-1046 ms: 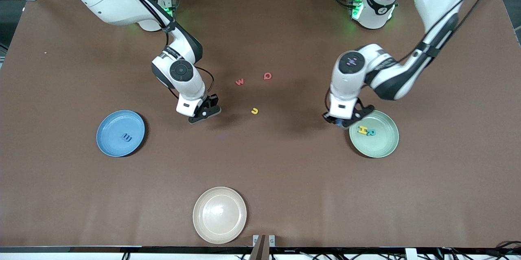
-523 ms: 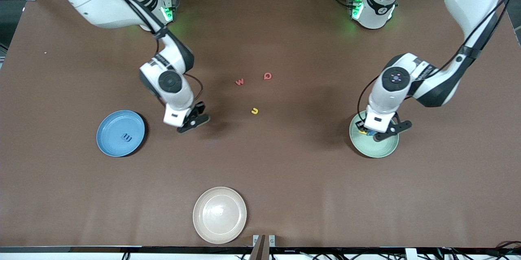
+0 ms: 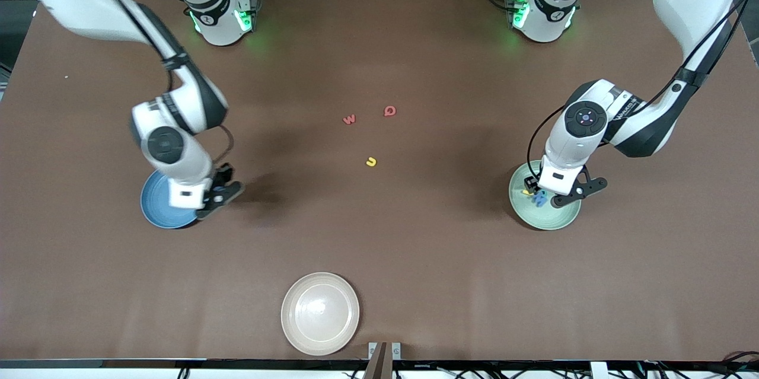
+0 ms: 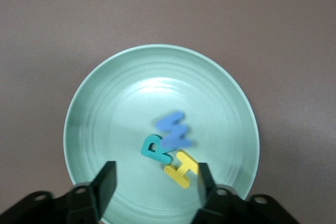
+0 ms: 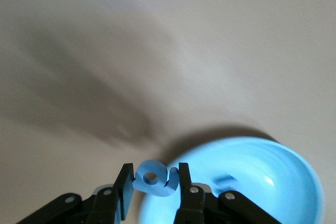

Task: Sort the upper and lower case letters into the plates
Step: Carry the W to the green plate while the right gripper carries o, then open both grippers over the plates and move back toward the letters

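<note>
My left gripper (image 3: 536,194) hangs open over the pale green plate (image 3: 547,222). In the left wrist view its fingers (image 4: 107,181) stand apart above the plate (image 4: 105,108). The plate holds a teal R (image 4: 154,148), a yellow H (image 4: 182,169) and a blurred blue letter (image 4: 173,129). My right gripper (image 3: 217,191) is over the blue plate's (image 3: 153,208) rim, shut on a blue letter (image 5: 154,178). A dark blue letter (image 5: 227,181) lies in that plate (image 5: 273,192). A red w (image 3: 349,120), a red Q (image 3: 389,111) and a yellow u (image 3: 371,161) lie mid-table.
A cream-white plate (image 3: 320,313) sits near the table edge closest to the front camera. Both arm bases stand along the table's edge at the top of the front view.
My right gripper swung from mid-table to the blue plate's rim, carrying the blue letter. My left gripper moved over the green plate and opened; its blue letter now lies in the plate.
</note>
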Controlling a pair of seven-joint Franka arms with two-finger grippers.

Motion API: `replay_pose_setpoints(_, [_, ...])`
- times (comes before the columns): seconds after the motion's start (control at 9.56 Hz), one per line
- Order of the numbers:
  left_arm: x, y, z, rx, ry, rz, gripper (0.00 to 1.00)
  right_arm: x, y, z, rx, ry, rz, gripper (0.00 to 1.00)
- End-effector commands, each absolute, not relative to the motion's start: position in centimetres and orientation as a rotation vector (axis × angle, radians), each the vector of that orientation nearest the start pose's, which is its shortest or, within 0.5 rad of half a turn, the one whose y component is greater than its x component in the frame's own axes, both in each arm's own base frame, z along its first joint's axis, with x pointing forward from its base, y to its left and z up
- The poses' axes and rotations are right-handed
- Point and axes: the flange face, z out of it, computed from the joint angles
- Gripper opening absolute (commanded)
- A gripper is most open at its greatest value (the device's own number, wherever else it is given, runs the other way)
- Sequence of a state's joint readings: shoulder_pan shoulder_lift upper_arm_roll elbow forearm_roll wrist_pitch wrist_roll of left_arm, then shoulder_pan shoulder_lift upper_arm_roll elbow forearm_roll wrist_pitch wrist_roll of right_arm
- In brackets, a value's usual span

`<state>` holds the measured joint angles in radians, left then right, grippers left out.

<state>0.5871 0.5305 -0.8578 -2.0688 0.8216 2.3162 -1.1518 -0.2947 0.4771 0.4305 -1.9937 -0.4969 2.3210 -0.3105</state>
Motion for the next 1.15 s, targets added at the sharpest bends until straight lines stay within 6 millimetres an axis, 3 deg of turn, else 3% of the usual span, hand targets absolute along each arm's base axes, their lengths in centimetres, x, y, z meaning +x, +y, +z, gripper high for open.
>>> replay_pose_setpoints(0.0, [57.3,-14.4,26.9,-2.925,-0.483,-0.242,1.00,59.4,3.2,23.4,-3.013,-1.308,0.178,0.35])
replay_pose_setpoints(0.1, [57.2,-15.6,27.6,-2.916,-0.460,-0.239,1.00,59.4,3.6,23.3,-3.012,-1.295,0.176,0.66])
replay_pose_setpoints(0.21, [57.4,-16.7,28.2,-2.914,-0.451,-0.240,1.00,59.4,4.0,23.4,-3.011,-1.294,0.174,0.72])
replay_pose_setpoints(0.52, [55.8,-21.8,28.8,-2.920,-0.390,-0.247,1.00,58.7,7.7,24.3,-3.032,-1.224,0.192,0.72])
replay_pose_setpoints(0.84, [53.0,-28.5,29.3,-2.953,-0.425,-0.265,1.00,55.3,18.0,26.6,-3.128,-0.936,0.220,0.71])
replay_pose_setpoints(1.05, [50.8,-32.3,28.9,-2.972,-0.486,-0.241,1.00,49.9,26.0,27.0,-3.171,-0.713,0.207,0.71])
